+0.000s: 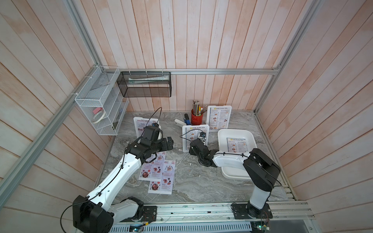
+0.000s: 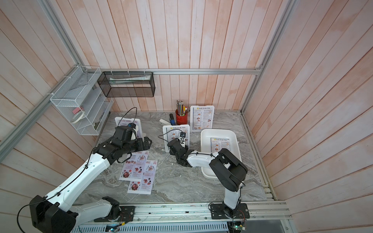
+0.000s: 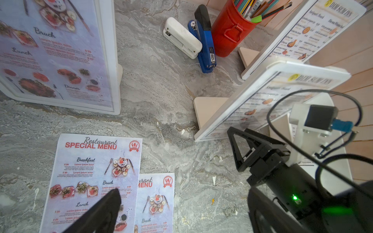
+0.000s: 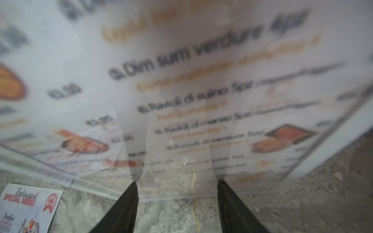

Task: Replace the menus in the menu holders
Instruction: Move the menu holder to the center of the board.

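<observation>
Three white menu holders stand on the marble table. The left one (image 1: 141,124) shows a red Special Menu, while the middle one (image 1: 190,137) and the back one (image 1: 219,117) show Dim Sum Inn menus. Two loose Special Menu sheets (image 1: 154,169) (image 1: 163,180) overlap near the left arm. Another Dim Sum Inn menu (image 1: 237,144) lies in the white tray (image 1: 248,134). My left gripper (image 1: 170,143) (image 3: 181,201) hovers open over the table beside the sheets. My right gripper (image 4: 177,182) is open, its fingertips (image 4: 134,184) against the lower edge of the middle holder's clear front (image 4: 181,121).
A red pencil cup (image 1: 195,119) and two staplers (image 1: 181,122) sit at the back between the holders. A white wire rack (image 1: 101,105) and a black mesh basket (image 1: 144,84) hang on the walls. The right arm (image 1: 232,160) reaches across the tray.
</observation>
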Robot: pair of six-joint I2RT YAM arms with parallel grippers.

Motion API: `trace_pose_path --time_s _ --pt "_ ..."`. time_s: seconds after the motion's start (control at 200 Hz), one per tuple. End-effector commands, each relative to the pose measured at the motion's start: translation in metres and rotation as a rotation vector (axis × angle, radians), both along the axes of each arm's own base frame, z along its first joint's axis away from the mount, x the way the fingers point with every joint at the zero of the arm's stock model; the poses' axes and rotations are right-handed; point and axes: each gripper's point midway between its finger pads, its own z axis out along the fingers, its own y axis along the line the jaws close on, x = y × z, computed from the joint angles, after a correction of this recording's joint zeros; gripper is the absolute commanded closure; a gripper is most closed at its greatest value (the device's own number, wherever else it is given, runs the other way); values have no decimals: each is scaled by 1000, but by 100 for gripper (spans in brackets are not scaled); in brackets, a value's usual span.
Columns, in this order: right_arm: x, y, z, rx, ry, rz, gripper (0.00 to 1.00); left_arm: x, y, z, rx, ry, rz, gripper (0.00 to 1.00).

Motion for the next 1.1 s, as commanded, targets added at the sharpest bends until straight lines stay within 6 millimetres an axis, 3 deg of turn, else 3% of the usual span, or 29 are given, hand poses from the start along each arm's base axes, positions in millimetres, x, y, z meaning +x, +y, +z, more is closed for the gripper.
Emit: trace_pose_path --time_s 0.0,0.195,0.4,0.79,0.97,1.095 --pt "16 9 -2 -8 -12 15 37 4 2 5 16 -14 -2 0" --pt "34 2 -17 -26 10 5 37 7 4 3 30 -11 5 0" --pt "53 7 -19 -23 7 31 37 15 15 15 37 -60 61 0" --pt "76 12 -27 -34 12 67 37 17 27 17 53 -56 117 0" --pt "59 27 -5 18 -17 190 37 19 40 29 55 -79 145 0" --pt "29 56 38 134 -119 356 37 24 61 32 56 -72 207 0"
